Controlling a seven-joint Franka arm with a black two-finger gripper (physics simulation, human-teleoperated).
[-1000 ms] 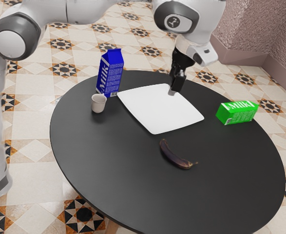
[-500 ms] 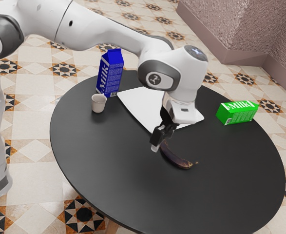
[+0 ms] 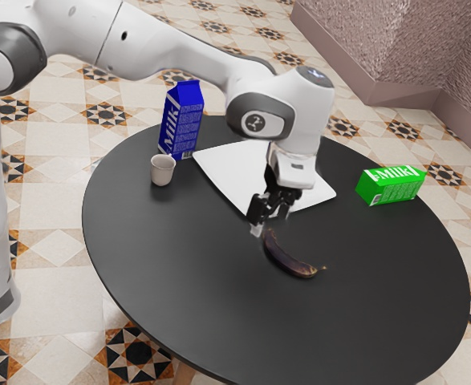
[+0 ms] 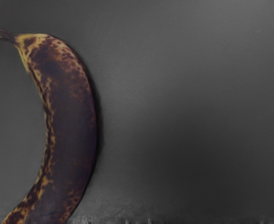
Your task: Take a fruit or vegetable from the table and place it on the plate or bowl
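Exterior view shows the black claw [image 3: 265,218] open and empty above one end of the overripe brown-black banana [image 3: 290,255] lying on the round black tabletop [image 3: 179,265] near the white square plate [image 3: 227,164], so it should centre over the fruit's middle before descending.

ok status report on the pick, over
Gripper open, just over banana's end. Banana flat on table, ungrasped. Plate beside it, nothing between.

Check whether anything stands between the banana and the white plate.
Nothing visible does. Only bare black table lies between the banana and the plate; the cup, blue carton and green carton stand aside. The open gripper hangs by the banana's end.
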